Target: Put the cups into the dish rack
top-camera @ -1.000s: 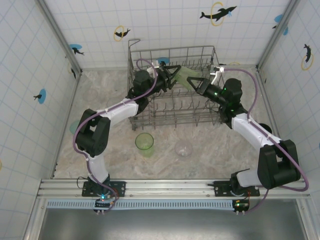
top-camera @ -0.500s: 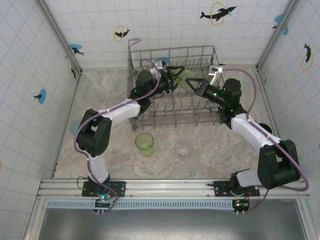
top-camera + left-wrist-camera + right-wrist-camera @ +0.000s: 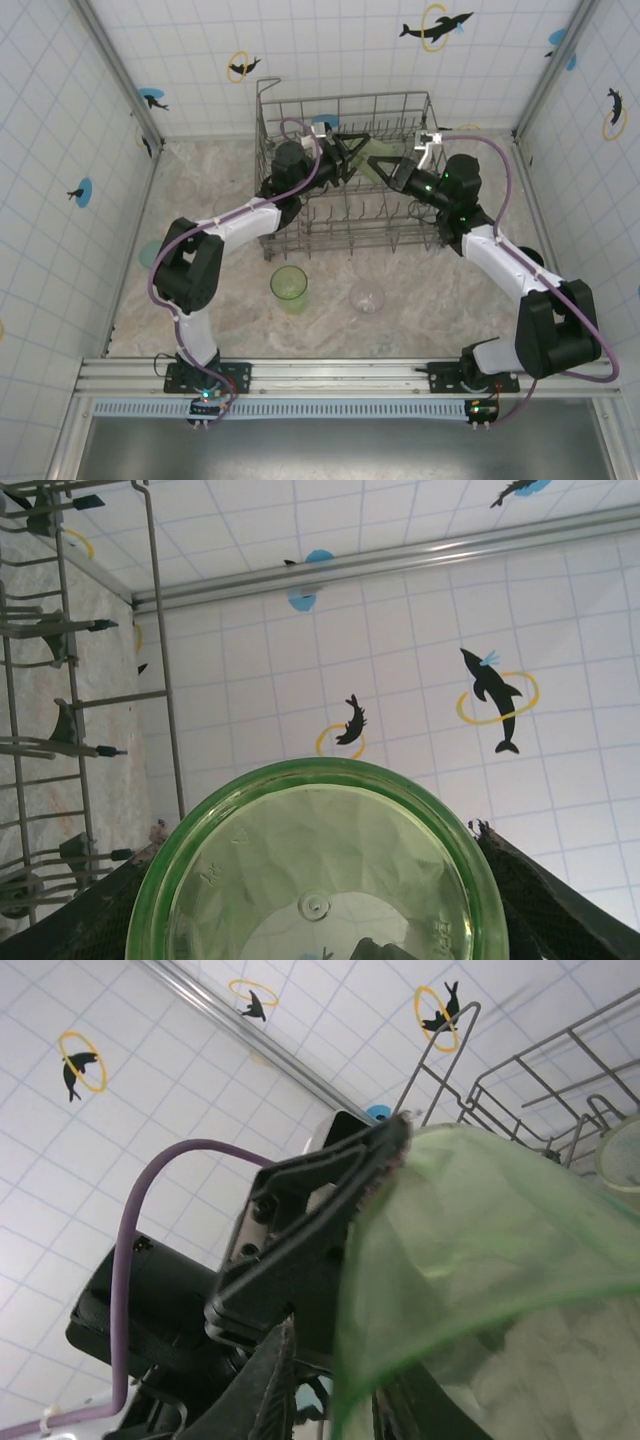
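Pale green tumbler [image 3: 374,158] over the dish rack [image 3: 345,215], left gripper [image 3: 352,155] clamped on it, right gripper [image 3: 392,168] opening around its rim

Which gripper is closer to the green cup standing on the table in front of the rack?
Left, narrowly. The left gripper and right gripper both sit up over the dish rack, meeting at a pale green cup; the green cup stands below, nearer the left arm's side.

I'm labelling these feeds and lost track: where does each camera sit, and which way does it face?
Top external: above and behind the bases, looking down at both arms, the dish rack and table.
Left wrist: looks along its dark fingers past the pale green cup to the tiled wall.
Right wrist: faces the same cup and the left gripper.
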Robot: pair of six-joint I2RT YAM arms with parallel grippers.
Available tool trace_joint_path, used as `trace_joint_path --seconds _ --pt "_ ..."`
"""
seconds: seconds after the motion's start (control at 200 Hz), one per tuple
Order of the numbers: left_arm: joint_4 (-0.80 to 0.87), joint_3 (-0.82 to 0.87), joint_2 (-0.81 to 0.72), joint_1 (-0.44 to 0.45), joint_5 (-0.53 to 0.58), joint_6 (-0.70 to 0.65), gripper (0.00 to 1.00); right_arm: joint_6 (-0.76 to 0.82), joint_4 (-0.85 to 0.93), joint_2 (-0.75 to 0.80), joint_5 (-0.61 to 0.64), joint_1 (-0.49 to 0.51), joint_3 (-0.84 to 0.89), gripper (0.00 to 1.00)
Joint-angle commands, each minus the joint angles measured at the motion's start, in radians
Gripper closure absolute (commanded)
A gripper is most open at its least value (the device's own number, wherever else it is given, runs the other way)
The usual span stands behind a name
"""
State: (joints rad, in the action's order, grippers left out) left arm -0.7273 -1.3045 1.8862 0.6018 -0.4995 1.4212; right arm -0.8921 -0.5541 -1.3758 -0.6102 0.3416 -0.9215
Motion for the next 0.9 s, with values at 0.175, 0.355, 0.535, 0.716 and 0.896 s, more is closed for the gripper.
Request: trace_joint_path --seconds 0.175,0.355,0.535,0.716,0.896 --pt "0.136 -0.191 0.068 0.003 0.013 -0.229 1.0 0.221 0.323 0.141 0.124 0.008 -0.06 0.32" --pt "0.417 -0.481 0.18 0.003 0.076 -0.498 1.0 0.29 0.454 0.213 0.191 -0.006 -0.039 0.19" --pt "0.57 -0.66 0.271 0.004 0.182 -0.72 1.0 0.359 0.583 0.294 0.31 -0.017 -0.008 0.0" --pt "0.568 -0.711 0.328 0.013 0.278 -0.894 1.0 0.421 0.7 0.358 0.373 -0.032 0.001 0.0" --pt "0.548 -0.795 0.43 0.033 0.325 -1.042 1.0 0.446 0.778 0.42 0.388 -0.076 0.016 0.0"
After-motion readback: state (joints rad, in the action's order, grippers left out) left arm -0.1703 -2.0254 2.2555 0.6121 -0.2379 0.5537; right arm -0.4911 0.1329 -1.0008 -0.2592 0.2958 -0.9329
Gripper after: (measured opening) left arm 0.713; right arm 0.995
